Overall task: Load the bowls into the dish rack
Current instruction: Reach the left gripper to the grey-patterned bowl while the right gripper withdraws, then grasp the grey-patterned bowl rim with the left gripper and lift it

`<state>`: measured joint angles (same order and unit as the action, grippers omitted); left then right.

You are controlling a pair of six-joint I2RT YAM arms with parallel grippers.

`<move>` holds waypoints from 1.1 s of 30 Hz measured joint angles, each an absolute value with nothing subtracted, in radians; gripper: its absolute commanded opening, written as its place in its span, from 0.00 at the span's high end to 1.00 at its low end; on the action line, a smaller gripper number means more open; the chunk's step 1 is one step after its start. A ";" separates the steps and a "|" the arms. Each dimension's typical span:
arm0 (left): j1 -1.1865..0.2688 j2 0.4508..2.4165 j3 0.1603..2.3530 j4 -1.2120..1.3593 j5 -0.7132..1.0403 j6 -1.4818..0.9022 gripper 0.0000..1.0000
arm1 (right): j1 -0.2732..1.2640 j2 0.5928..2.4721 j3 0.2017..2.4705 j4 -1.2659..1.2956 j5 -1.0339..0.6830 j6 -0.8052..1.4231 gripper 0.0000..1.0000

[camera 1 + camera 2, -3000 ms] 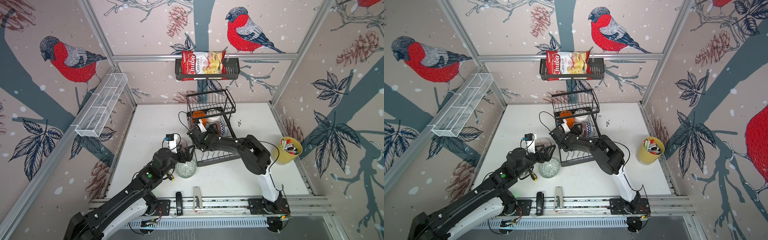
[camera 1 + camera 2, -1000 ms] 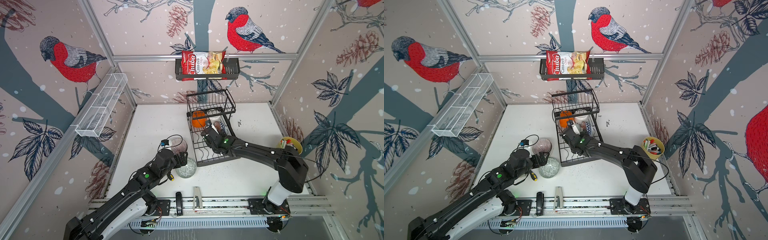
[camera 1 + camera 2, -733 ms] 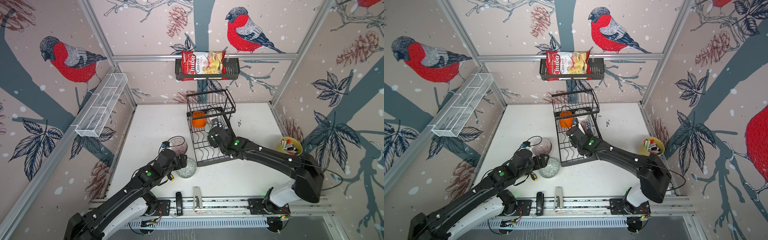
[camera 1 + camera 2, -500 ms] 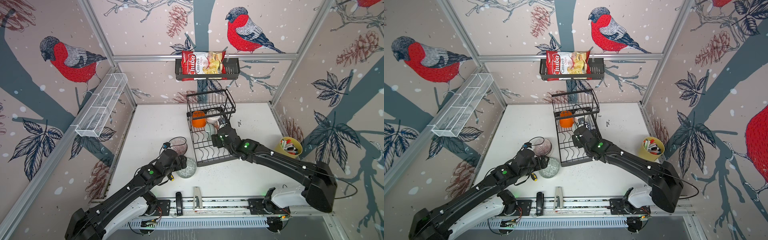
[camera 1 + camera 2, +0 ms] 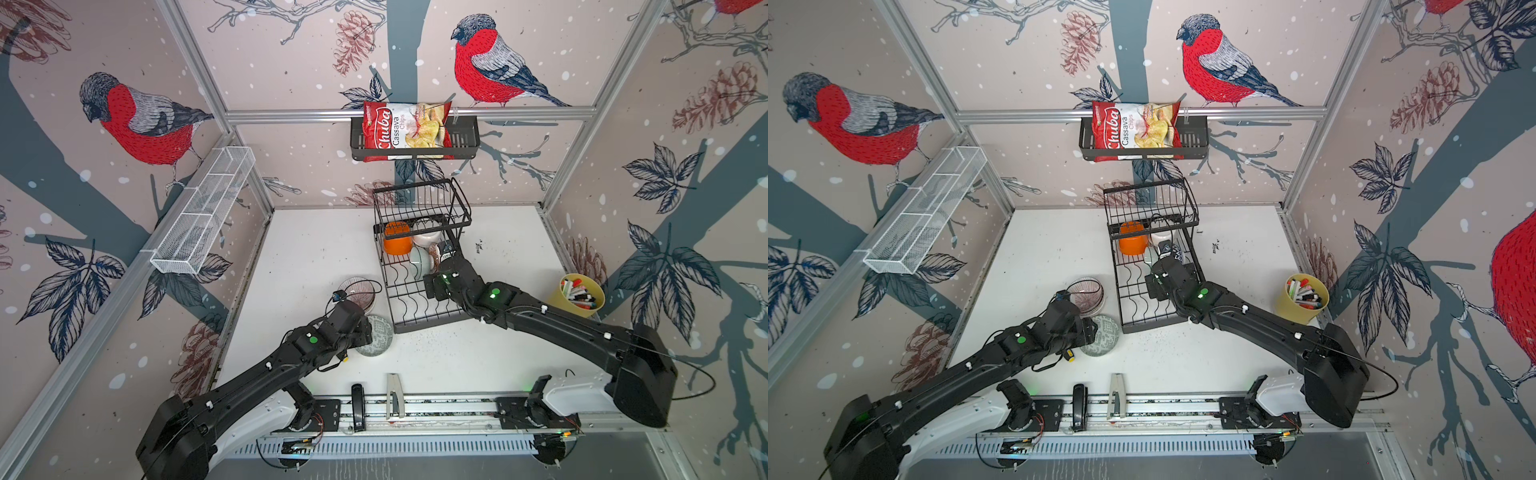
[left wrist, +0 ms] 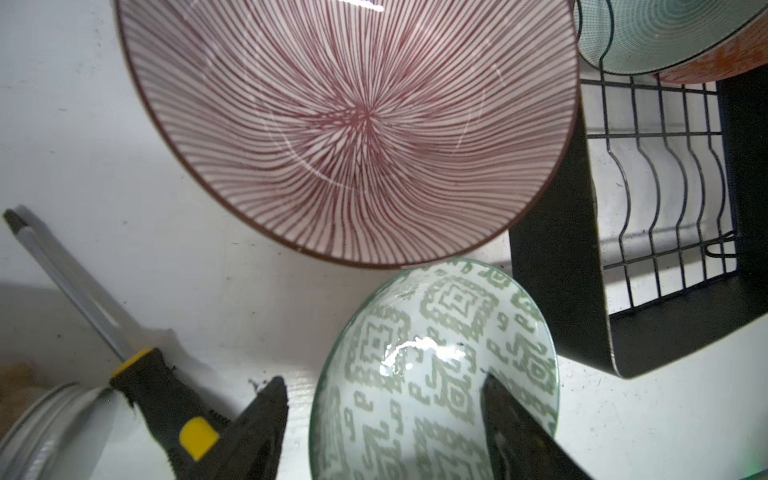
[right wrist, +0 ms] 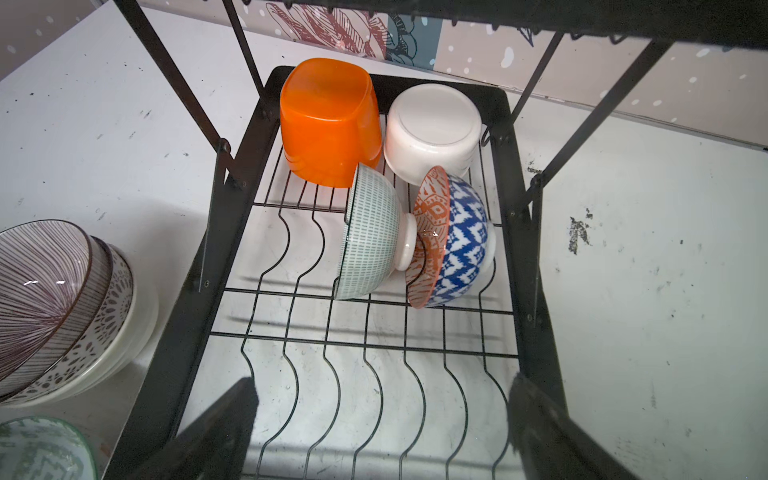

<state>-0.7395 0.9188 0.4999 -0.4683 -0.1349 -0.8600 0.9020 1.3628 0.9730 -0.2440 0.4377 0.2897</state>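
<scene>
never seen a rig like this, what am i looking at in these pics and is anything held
Two black robot arms with two-fingered grippers work at a white table. Two pictures look down from overhead; the other two come from a camera on each wrist. The black dish rack holds an orange bowl, a white bowl, a green-lined bowl and a blue zigzag bowl. Beside it stand a stack topped by a striped bowl, and a pale green bowl. The left gripper straddles that bowl's rim, open, not gripping yet. The right gripper hangs open, empty, over the rack.
</scene>
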 measured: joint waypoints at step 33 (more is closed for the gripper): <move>-0.743 0.995 0.471 -0.447 -0.142 -0.857 0.91 | 0.897 1.464 1.021 -0.249 0.402 0.294 0.06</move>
